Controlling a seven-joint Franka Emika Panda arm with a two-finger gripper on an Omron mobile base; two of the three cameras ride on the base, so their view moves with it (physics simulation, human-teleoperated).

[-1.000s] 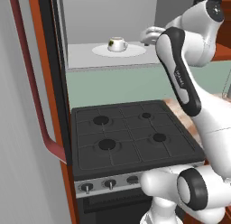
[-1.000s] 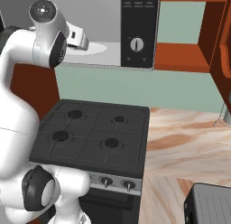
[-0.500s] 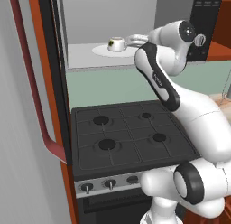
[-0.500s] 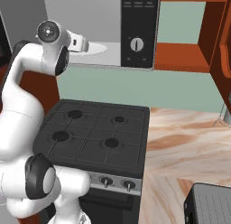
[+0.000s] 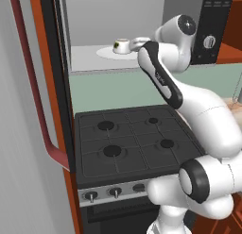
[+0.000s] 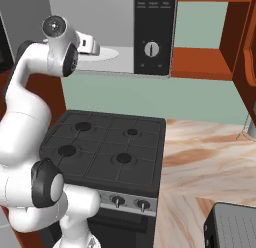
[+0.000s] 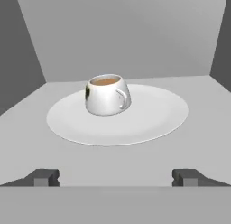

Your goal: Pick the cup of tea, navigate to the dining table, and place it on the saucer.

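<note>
**Tea cup not yet picked up; every step of the task is left to do**

A grey microwave cavity (image 7: 122, 33) above a black stove (image 5: 127, 143) is being faced, with red-brown cabinets and a marbled bench (image 6: 205, 157) to the side. Inside the cavity the cup of tea (image 7: 107, 94) is being shown upright on the large white microwave plate (image 7: 153, 119), toward its left half, brown liquid visible, its handle turned toward the camera and slightly right. In the left base view the cup (image 5: 121, 45) is seen on the plate with the arm's hand reaching in just beside it.

The pincer (image 7: 116, 177) is being held fully released, its two tips wide apart at the cavity mouth, short of the plate and of the cup; nothing is being grasped or touched.

The task is judged to be at its very start: the approach is being made, while the grasp, the lift out of the microwave, the drive to the dining table and the setting down on the saucer are all being left outstanding.
</note>
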